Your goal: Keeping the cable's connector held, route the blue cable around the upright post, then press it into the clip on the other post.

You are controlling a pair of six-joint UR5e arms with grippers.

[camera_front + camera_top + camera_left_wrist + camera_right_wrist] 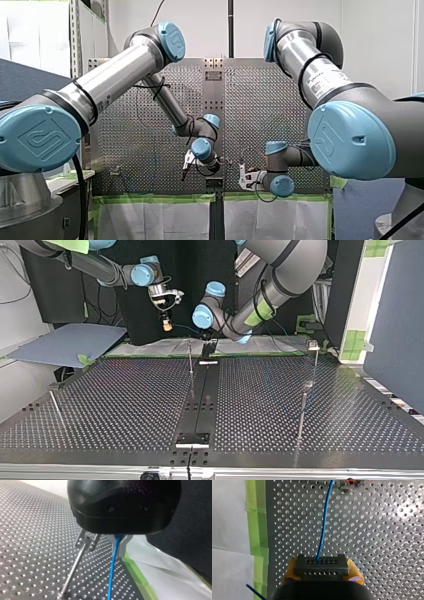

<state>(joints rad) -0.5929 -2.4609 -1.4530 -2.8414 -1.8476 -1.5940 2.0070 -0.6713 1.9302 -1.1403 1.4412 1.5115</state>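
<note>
Left gripper (186,165) and right gripper (243,179) hung close together, low over the perforated table (150,130), in the front view; their fingers were too small to read there, and the thin post could not be made out. In the top view, my left gripper (207,346) sat just beside the thin post (190,362), and my right gripper (167,326) hung near the post's opposite side. In the left wrist view, the metal fingers (125,546) were pinched together around the blue cable (112,572), just beside the thin post (73,570), whose head was forked. In the right wrist view, yellow pads (354,573) were clamped on the dark connector (322,566), with the blue cable (324,522) leading away ahead over the table.
</note>
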